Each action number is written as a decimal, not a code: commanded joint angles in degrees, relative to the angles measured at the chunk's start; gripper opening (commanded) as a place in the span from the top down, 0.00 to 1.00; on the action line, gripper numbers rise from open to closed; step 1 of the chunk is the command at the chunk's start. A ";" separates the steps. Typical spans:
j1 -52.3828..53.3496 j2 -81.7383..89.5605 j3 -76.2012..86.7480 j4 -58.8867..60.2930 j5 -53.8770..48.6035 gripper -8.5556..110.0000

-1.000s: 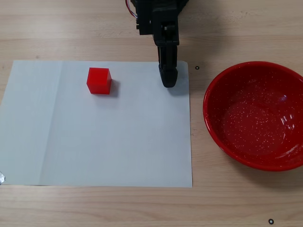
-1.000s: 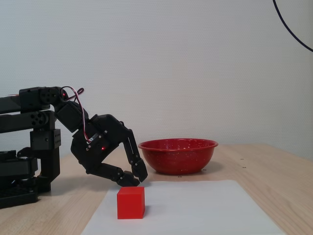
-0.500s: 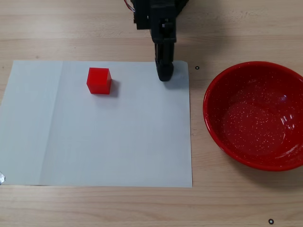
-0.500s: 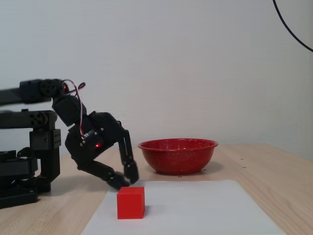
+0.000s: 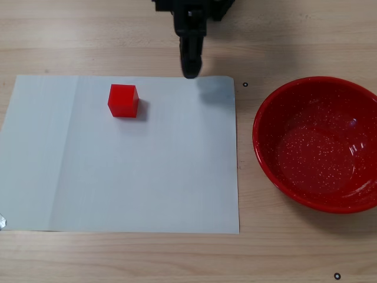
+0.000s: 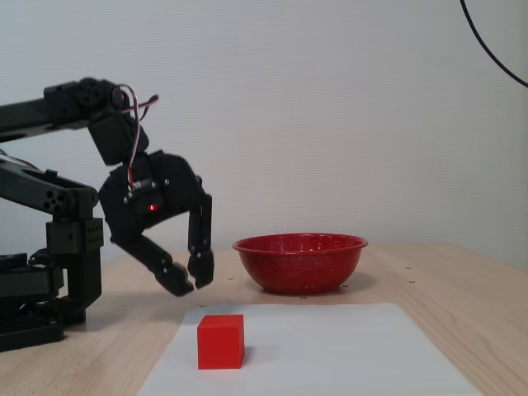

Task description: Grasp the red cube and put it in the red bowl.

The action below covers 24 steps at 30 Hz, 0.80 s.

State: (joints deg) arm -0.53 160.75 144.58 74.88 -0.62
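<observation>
One red bowl (image 5: 318, 144) sits off the paper sheet (image 5: 147, 177), well apart from the red cube (image 5: 123, 100) resting on it. Raised near the sheet's far edge, the gripper (image 6: 190, 280) hangs slightly spread and empty; a misaligned descent could nudge the cube aside.

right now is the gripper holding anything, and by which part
Nothing is held. The gripper hangs above the table with its fingers slightly apart and nothing between them. The red cube sits alone on the white paper.
</observation>
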 commanded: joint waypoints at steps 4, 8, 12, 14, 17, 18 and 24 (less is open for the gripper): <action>-3.69 -7.12 -13.89 4.75 4.04 0.91; -7.03 -13.18 -20.13 7.91 6.42 0.92; -10.55 -20.30 -26.37 11.43 9.23 0.93; -12.66 -24.35 -29.88 13.36 10.11 0.93; -15.47 -28.56 -33.66 14.15 11.51 0.93; -16.26 -29.97 -34.98 14.50 12.13 0.93; -20.83 -36.74 -43.07 17.05 13.71 0.93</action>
State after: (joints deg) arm -20.92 123.93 107.49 91.49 12.48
